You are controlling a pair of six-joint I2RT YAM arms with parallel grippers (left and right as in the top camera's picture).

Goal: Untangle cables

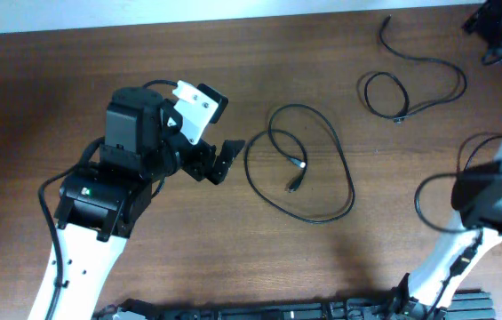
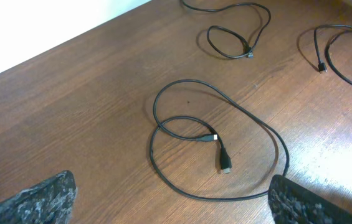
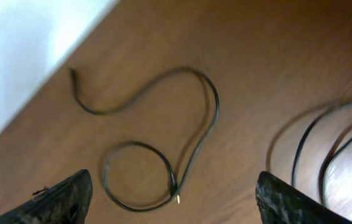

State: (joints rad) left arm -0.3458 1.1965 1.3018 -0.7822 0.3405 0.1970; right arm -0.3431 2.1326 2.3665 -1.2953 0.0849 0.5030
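"How does the left pincer (image 1: 222, 160) stand?"
"Released, hovering just left of a looped cable (image 1: 293, 184) lying mid-surface (image 1: 188, 249)."
"Further right?"
"A second cable (image 1: 398, 118) lies apart. Over it the right pincer (image 3: 174, 180) gapes, gripping nothing."

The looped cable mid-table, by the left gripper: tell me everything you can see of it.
The looped cable is thin, black, rubbery-looking cord, lying flat on the wooden table. It forms one wide loop, crosses itself once, and both ends curl inside: a dark plug and a smaller silver-tipped plug. Nothing holds it; the left gripper is open beside it.
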